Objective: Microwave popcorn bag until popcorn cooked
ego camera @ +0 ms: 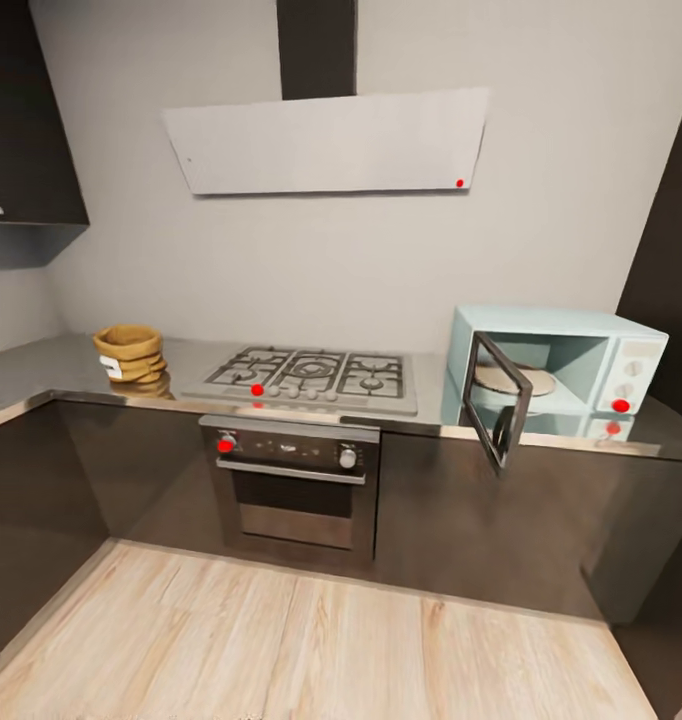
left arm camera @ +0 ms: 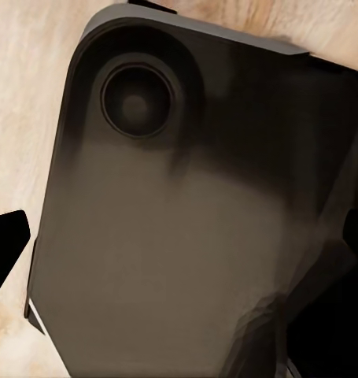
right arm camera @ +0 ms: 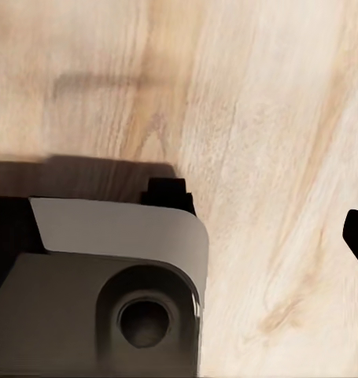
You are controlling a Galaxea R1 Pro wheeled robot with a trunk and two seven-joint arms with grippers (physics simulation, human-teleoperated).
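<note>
Head view: crumpled tan popcorn bag [ego camera: 131,353] on brushed-steel countertop [ego camera: 41,370], boxy microwave [ego camera: 559,362] open; jaws' state unclear.

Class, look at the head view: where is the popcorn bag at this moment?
The popcorn bag stands on the countertop at the left of the head view, just left of the gas hob, far from the open microwave.
</note>
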